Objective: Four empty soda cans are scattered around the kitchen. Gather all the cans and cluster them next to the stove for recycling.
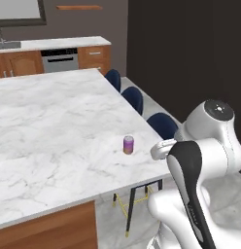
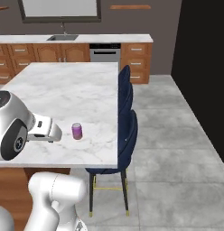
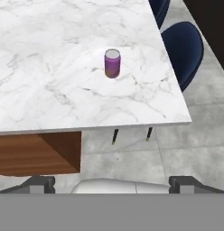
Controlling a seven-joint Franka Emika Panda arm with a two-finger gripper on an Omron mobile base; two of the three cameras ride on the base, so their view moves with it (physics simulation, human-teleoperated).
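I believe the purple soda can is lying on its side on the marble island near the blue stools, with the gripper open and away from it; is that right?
Not quite: the soda can stands upright on the island, its pale top facing up, as the hand view shows. The rest holds: it is near the blue stools, and the gripper is open and away from it.

Purple soda can [image 3: 112, 63], white-marbled island [image 3: 50, 76]

A kitchen is indicated by the marble island [image 2: 64, 90] at centre, with wooden cabinets [image 2: 41, 52], sink [image 2: 63, 38] and dishwasher [image 2: 105, 53] at the top.
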